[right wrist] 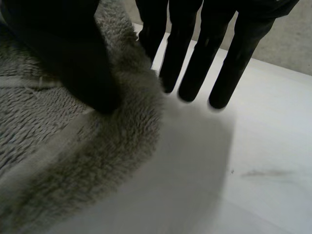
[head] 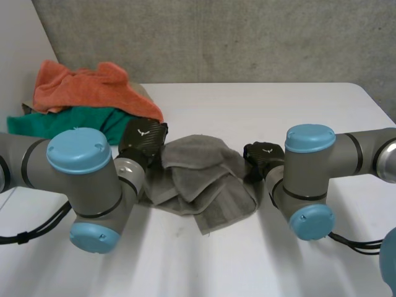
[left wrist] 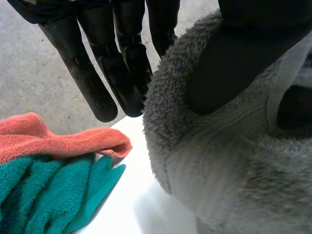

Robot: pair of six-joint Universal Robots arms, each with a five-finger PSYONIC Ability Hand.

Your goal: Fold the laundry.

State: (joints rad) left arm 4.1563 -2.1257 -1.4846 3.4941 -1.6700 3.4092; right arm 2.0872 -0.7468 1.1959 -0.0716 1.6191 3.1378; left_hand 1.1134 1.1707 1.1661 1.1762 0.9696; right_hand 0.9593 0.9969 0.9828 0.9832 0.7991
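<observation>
A crumpled grey towel [head: 198,179] lies in a heap at the middle of the white table [head: 278,111]. My left hand [head: 143,139] is at the heap's left edge. In the left wrist view its thumb [left wrist: 229,63] is sunk into the grey towel [left wrist: 219,170], and its straight fingers [left wrist: 105,87] close on the same fold from the other side. My right hand [head: 263,154] is at the heap's right edge. There the thumb [right wrist: 63,58] presses on the grey towel [right wrist: 73,146], and a ridge of cloth stands between it and the straight fingers [right wrist: 195,68].
An orange towel [head: 86,86] lies on a green towel [head: 68,120] at the table's back left, close behind my left hand. Both also appear beside my left hand's fingers, the orange towel [left wrist: 58,139] above the green towel [left wrist: 44,195]. A grey wall stands behind the table.
</observation>
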